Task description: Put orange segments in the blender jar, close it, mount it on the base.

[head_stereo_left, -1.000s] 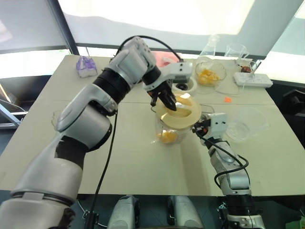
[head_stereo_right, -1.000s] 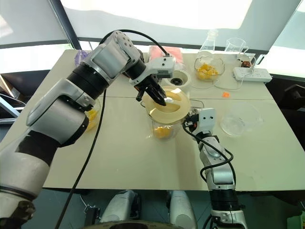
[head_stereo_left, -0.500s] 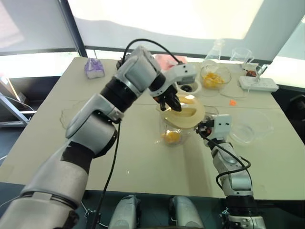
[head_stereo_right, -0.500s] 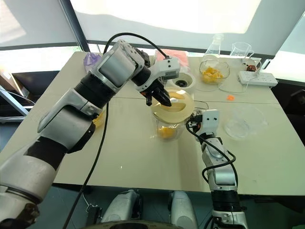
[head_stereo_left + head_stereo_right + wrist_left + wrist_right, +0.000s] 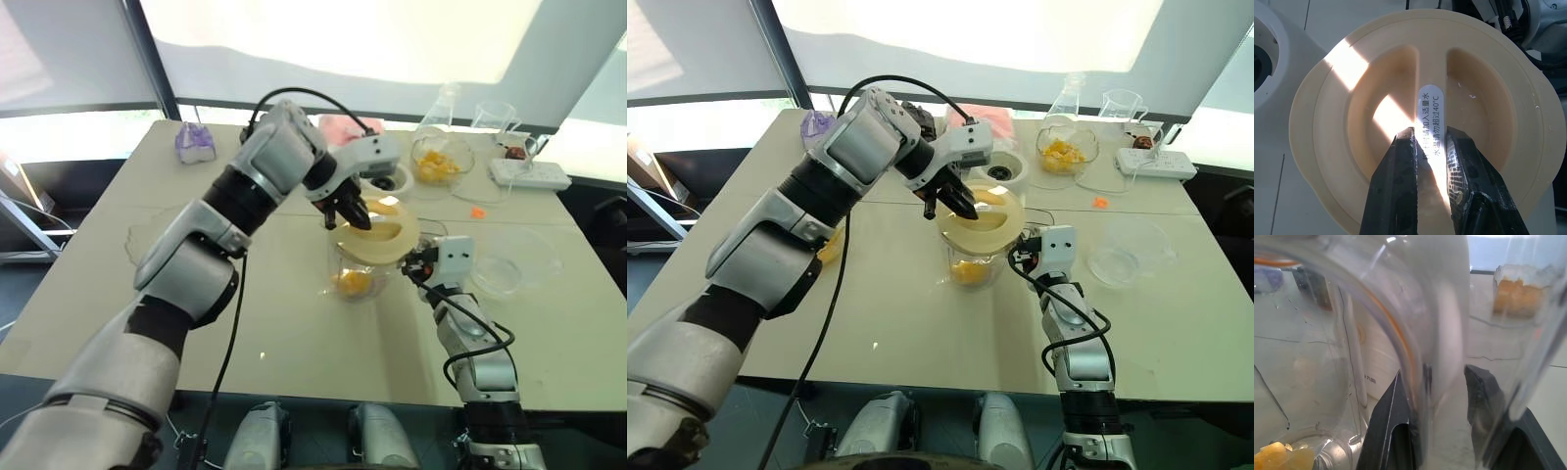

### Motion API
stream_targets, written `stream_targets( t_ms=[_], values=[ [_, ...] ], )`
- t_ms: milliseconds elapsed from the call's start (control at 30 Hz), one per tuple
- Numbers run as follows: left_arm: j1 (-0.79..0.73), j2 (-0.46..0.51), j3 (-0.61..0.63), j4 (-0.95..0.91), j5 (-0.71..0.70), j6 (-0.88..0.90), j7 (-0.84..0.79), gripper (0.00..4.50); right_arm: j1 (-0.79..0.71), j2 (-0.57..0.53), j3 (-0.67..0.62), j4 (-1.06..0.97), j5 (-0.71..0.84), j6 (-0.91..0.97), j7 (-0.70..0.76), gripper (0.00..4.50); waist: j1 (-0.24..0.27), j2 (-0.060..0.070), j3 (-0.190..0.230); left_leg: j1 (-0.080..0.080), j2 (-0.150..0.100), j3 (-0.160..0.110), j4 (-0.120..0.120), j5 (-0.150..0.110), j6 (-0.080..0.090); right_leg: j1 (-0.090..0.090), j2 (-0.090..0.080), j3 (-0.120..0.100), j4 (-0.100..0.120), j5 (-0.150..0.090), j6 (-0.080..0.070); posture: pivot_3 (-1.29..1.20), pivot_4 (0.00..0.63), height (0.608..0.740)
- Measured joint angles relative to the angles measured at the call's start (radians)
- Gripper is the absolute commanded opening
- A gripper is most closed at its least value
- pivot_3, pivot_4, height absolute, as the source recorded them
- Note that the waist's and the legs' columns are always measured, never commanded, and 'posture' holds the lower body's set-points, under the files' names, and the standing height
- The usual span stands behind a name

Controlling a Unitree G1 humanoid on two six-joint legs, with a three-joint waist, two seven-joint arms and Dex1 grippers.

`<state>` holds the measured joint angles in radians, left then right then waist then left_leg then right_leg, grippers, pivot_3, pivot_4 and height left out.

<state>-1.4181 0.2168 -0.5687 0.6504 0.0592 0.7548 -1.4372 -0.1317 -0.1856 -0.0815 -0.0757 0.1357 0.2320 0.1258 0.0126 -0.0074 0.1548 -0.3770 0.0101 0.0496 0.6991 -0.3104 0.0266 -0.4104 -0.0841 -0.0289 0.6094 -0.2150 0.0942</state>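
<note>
The clear blender jar [image 5: 364, 266] stands at mid-table with orange segments [image 5: 348, 283] in its bottom. A pale-yellow lid [image 5: 392, 236] lies over its mouth, slightly tilted. My left gripper [image 5: 355, 213] reaches down from the left and is shut on the lid's centre ridge [image 5: 1431, 100], a finger [image 5: 1400, 161] on each side of it. My right gripper [image 5: 419, 262] is level at the jar's right side, shut around the clear handle [image 5: 1449, 333]. The cream-white base [image 5: 389, 179] sits just behind the jar.
A bowl of orange segments [image 5: 438, 161], a flask [image 5: 443, 100], a beaker [image 5: 495, 115] and a power strip [image 5: 532, 174] line the back right. An empty clear bowl [image 5: 509, 269] lies right of the jar. Another clear bowl [image 5: 826, 245] sits left, under my left arm.
The camera has shifted since the earliest frames. My left wrist has turned slightly on the lid. Both hands stay where they were, and the jar has not moved.
</note>
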Motion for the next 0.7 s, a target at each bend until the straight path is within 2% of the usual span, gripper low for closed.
stream_targets(
  t_ms=[200,233,433,600,700],
  values=[
    [-0.044,-0.035,0.007,0.103,0.008,-0.107,-0.035,4.27,-0.001,0.001,0.010,-0.001,-0.006,-0.023,0.001,0.93,-0.005,0.000,0.001,-0.005,0.000,0.000,-0.001,0.000,0.000,-0.001,-0.002,-0.001,-0.001,0.000,0.000,0.00,0.150,0.740],
    [-0.063,-0.032,0.012,0.114,0.007,-0.118,-0.047,4.48,0.002,0.001,0.008,-0.001,-0.004,-0.023,0.001,0.93,-0.008,0.000,0.001,-0.008,0.000,0.000,-0.001,0.000,0.000,-0.003,-0.002,-0.001,-0.001,0.000,0.000,0.00,0.150,0.740],
    [-0.109,-0.036,0.045,0.201,0.005,-0.185,-0.073,4.48,0.000,0.002,0.008,-0.009,-0.003,-0.034,-0.001,0.93,-0.003,0.000,0.001,-0.017,0.000,0.000,-0.001,0.000,0.001,-0.015,0.002,-0.001,0.003,0.002,-0.004,0.00,0.150,0.740],
    [-0.193,-0.040,0.078,0.298,0.018,-0.199,-0.026,4.48,0.002,0.001,0.004,-0.022,-0.003,-0.051,-0.001,0.93,-0.004,0.000,0.003,-0.031,-0.001,0.001,-0.001,0.000,0.001,-0.027,0.003,0.000,0.002,0.002,-0.003,0.00,0.150,0.740],
    [-0.235,-0.032,0.114,0.324,0.018,-0.219,-0.009,4.48,0.002,0.001,0.004,-0.026,-0.003,-0.055,0.000,0.93,-0.004,-0.001,0.005,-0.032,-0.001,0.001,-0.001,0.000,0.001,-0.029,0.003,0.000,0.003,0.002,-0.001,0.00,0.150,0.740]
  ],
)
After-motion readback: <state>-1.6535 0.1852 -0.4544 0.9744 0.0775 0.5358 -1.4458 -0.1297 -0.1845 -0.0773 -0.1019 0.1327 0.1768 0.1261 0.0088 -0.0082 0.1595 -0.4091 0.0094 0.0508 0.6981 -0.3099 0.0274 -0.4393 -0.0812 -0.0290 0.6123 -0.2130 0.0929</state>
